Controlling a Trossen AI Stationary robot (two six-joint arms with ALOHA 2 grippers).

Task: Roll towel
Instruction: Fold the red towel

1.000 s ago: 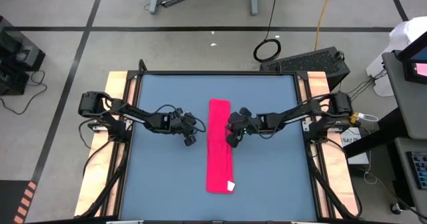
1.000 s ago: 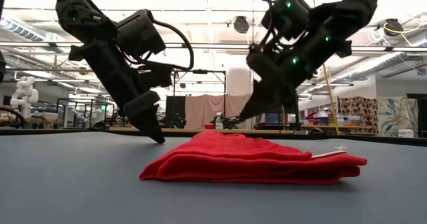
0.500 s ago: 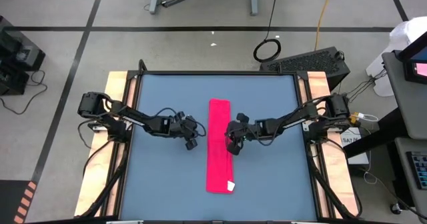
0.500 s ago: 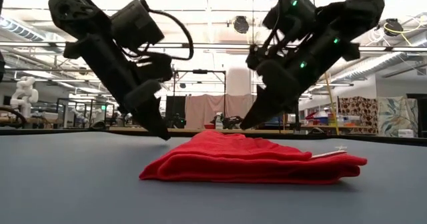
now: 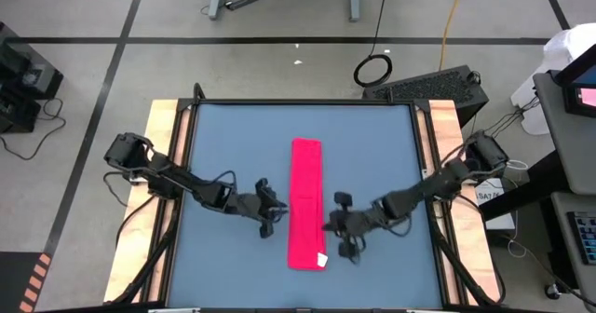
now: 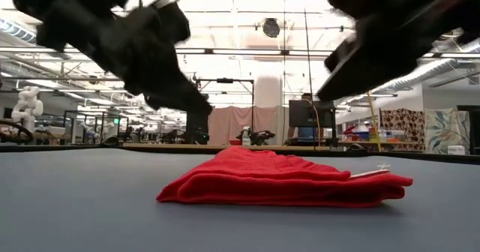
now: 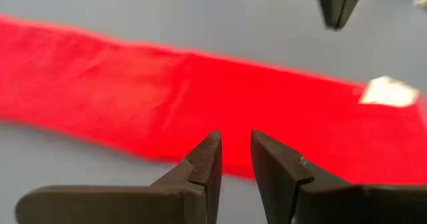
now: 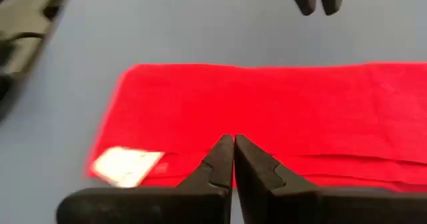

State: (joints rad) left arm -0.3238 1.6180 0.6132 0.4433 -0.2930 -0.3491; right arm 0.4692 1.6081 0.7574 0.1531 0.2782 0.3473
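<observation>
Here the counter is a smooth, matte blue-grey rectangle with pale wooden strips along its two sides, and it is the widest thing in view. Down its middle lies the towel, a bright red-pink soft cloth folded into a long narrow strip running from the far part of the counter toward the near edge; in the low view the towel shows as a flat stack of plush layers with rounded folded edges, thicker toward its middle. The two dark jointed arms reach in from either side at the near half of the strip. The left tool sits just beside the towel's left edge, and in its own wrist view its tapered black fingers stand a narrow gap apart over the red cloth. The right tool sits just beside the towel's right edge, with its fingers pressed together, holding nothing. A small white tag lies at the towel's near right corner, a flat pale rectangle with no legible marking. In the low view both arms are dark blurred shapes cut off at the top, so their tips are hard to make out there.
</observation>
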